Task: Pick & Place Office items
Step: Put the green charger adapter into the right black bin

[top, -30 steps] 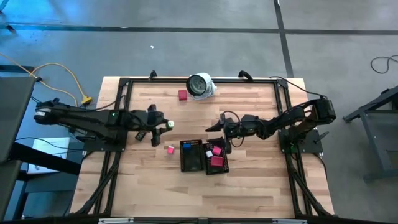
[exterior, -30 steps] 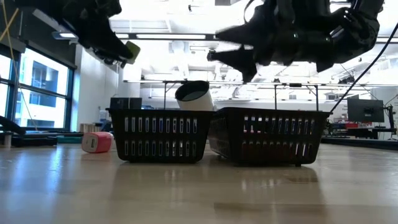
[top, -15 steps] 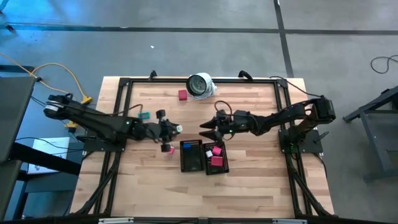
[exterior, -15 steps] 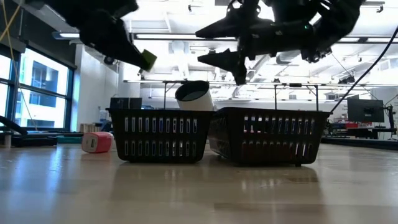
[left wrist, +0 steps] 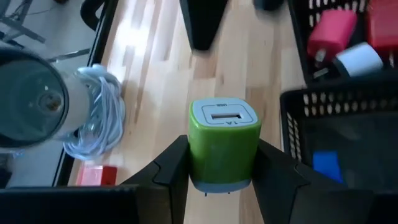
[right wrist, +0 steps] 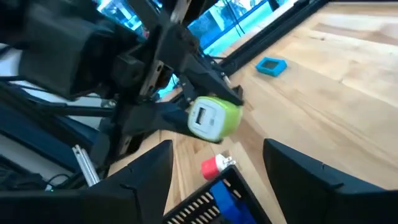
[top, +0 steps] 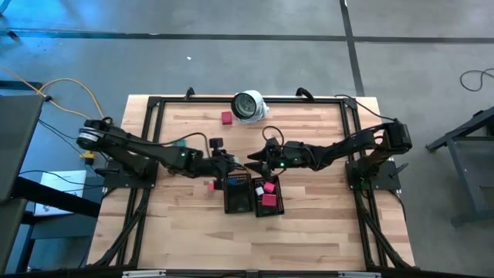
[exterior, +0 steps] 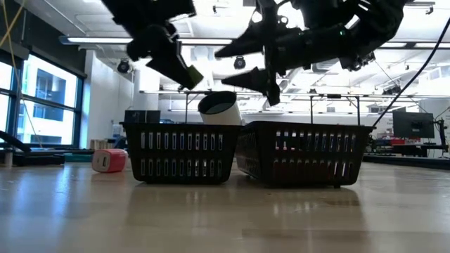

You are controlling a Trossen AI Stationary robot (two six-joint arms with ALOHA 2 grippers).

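Observation:
My left gripper (left wrist: 222,163) is shut on a green charger block (left wrist: 224,140) with a grey socket face, and hangs in the air beside the left black mesh tray (top: 238,193). My right gripper (top: 258,159) is open, level with it and facing it over the right tray (top: 268,195). That tray holds pink and red pieces (top: 268,188) and a white one (left wrist: 360,57). A blue piece (left wrist: 326,165) lies in the left tray. On the wood rest a pink piece (top: 211,184), a red one (top: 226,117) and a blue one (right wrist: 270,65). My left gripper pinches the green charger block by its two opposite side faces (left wrist: 198,155), one finger (left wrist: 171,168) on each side. The socket face (left wrist: 222,116) points away from the wrist, past the fingertips. The block is lifted clear, well above the table and the tray rim (exterior: 191,74).
A large round white-and-grey object (top: 248,106) with a coiled cable lies near the table's far edge. A black frame (top: 154,100) runs around the wooden table. The two trays stand side by side near the middle; bare wood lies toward the near edge.
My left gripper has carried the green block toward the table's right, from just beyond the pink piece up to the left tray, staying shut on it. My right gripper has moved toward the table's left, closing on the left gripper, and has stayed open.

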